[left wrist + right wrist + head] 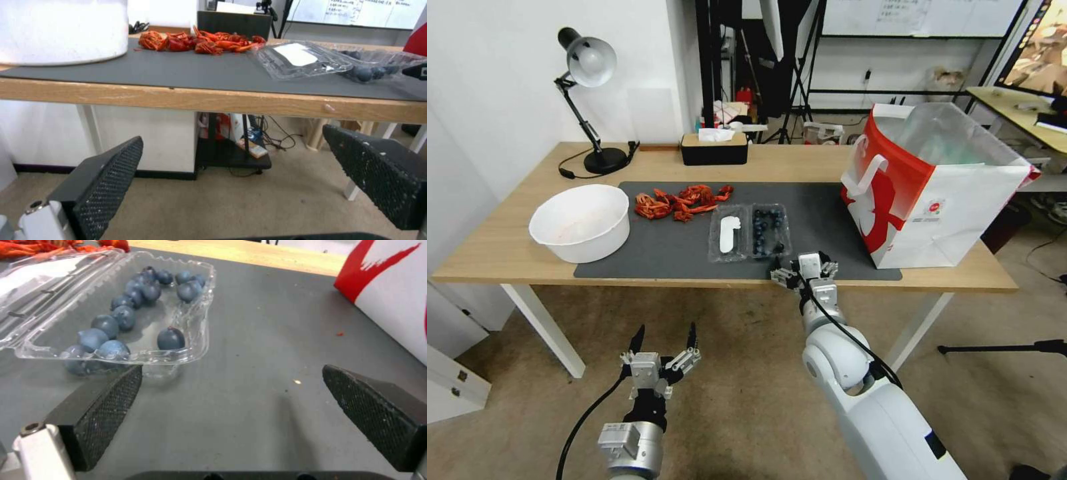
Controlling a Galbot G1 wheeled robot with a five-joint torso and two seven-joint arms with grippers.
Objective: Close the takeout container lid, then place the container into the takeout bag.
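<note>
- Takeout container lies open on the dark mat, toward the front of the worktop. Blueberries sit in the tray half.
- The lid is folded flat beside the tray on the robot's left, white label facing up. Not yet closed.
- Takeout bag stands upright at the right end of the worktop, mouth open, well apart from the container.
- Right hand is at the front edge of the worktop, just beside the tray's near corner. Fingers spread, holding nothing; one pad sits close under the tray rim.
- Left hand is held in front of the worktop, about level with its top. Released, empty, fingers wide.
- White bowl and a heap of red crayfish-like pieces lie to the left of the lid.
- Risk, as I judge it: the right pad is so near the rim that a forward push could shove the light tray or tip it, rolling berries onto the mat.
- Risk: thin clear plastic will likely flex and slip; a lid swung over without bracing the tray may slide the whole clamshell or fail to snap.
- Risk: an unlatched lid could spring open on the way into the bag and spill fruit.
</note>
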